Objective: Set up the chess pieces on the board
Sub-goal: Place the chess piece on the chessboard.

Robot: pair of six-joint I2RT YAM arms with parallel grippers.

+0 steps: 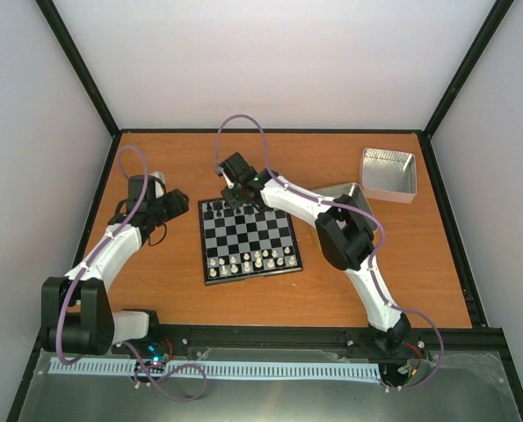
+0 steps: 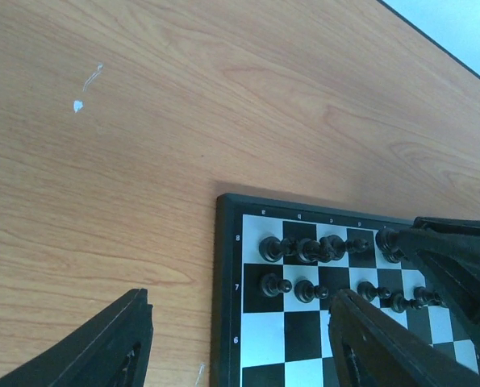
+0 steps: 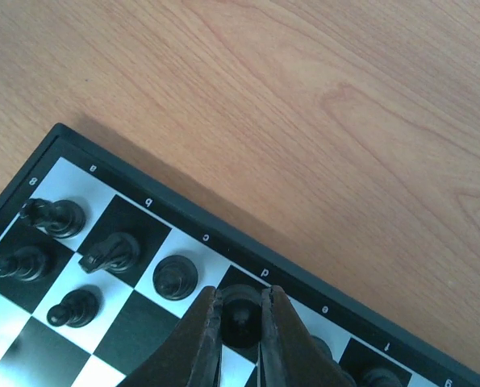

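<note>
One worktop (image 1: 331, 281), board (image 1: 248, 237) at centre. Right arm nearer: right fingers (image 3: 199, 347) closed tight on single black piece (image 3: 241, 316), upright just above back-rank square d, its long axis vertical, directly between tips. Left fingers (image 2: 110, 347) apart, empty, above worktop, left of board. Other black pieces (image 2: 270, 248) stand on rows 7, 8. Held piece's type unreadable; squares e onward hidden behind fingers, cut off.

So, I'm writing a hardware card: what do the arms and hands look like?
The left arm and right arm have white shells, black joints, and a lilac cable looping along each. The left hand and right hand are black, with two tapered fingers.
</note>
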